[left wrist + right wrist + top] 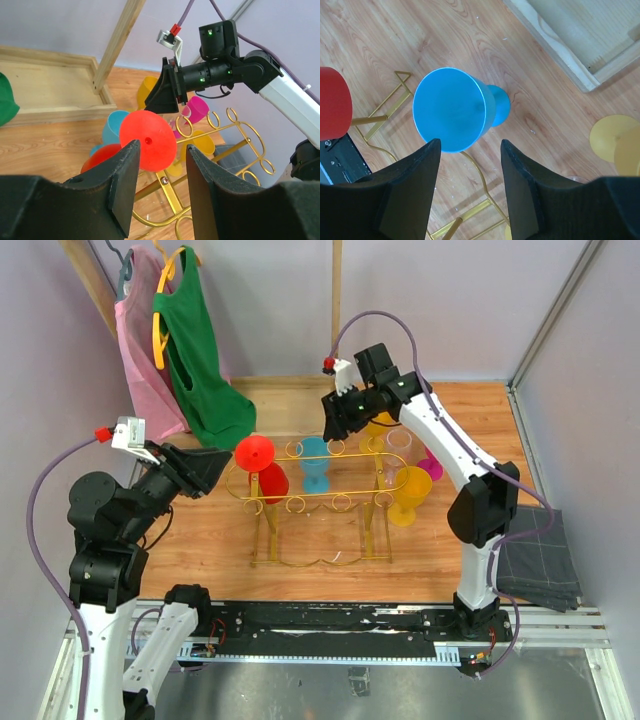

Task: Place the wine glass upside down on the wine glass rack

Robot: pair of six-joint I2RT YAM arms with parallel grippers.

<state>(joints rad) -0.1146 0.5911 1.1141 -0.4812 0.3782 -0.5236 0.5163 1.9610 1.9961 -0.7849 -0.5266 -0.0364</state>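
The gold wire wine glass rack (300,497) stands mid-table. A red wine glass (256,452) is upside down at its left end, foot uppermost and bowl below the top frame. My left gripper (226,472) is just left of it, open, and in the left wrist view the red foot (148,140) shows beyond the parted fingers (125,170), untouched. A blue wine glass (314,462) stands upright at the rack's far side. My right gripper (335,425) hangs open above it. The right wrist view shows the blue bowl (451,110) beyond the fingertips and gold wire (480,175) below.
Yellow glasses (408,490) (380,425), a pink one (430,468) and a clear one (398,445) crowd the rack's right end. Green (195,350) and pink (140,350) garments hang at the back left. A wooden frame (290,390) lies behind. A dark folded cloth (540,555) sits at the right edge.
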